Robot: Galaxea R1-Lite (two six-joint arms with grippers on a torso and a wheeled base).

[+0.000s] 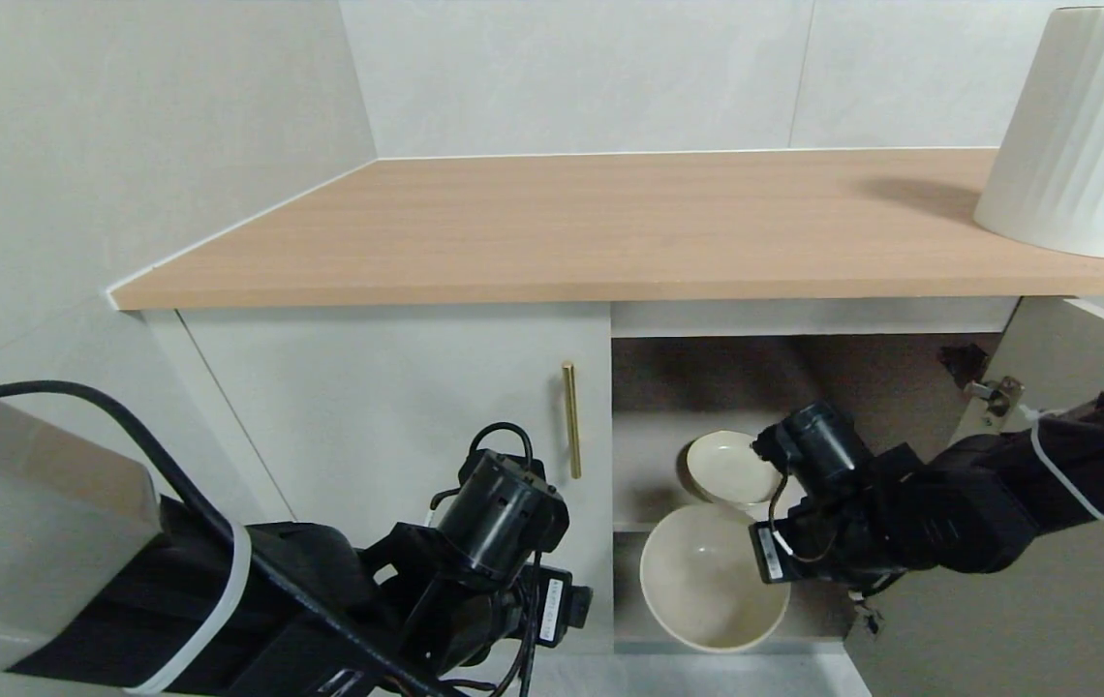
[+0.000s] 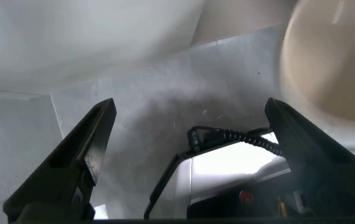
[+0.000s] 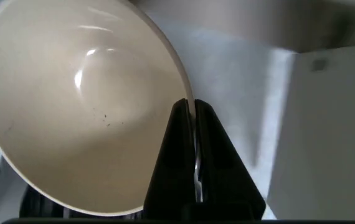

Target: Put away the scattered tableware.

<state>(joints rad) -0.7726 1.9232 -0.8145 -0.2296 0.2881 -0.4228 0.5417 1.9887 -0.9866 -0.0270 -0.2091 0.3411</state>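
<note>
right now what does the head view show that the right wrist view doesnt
Head view adds: the wooden countertop, a white ribbed shade standing on it, the closed door with its brass handle, and a smaller dish on the shelf inside the open cabinet.

Right wrist view adds: the right gripper shut on the rim of the large bowl, and a few dark specks inside that bowl.

Both share: the large bowl, held at the open cabinet.
</note>
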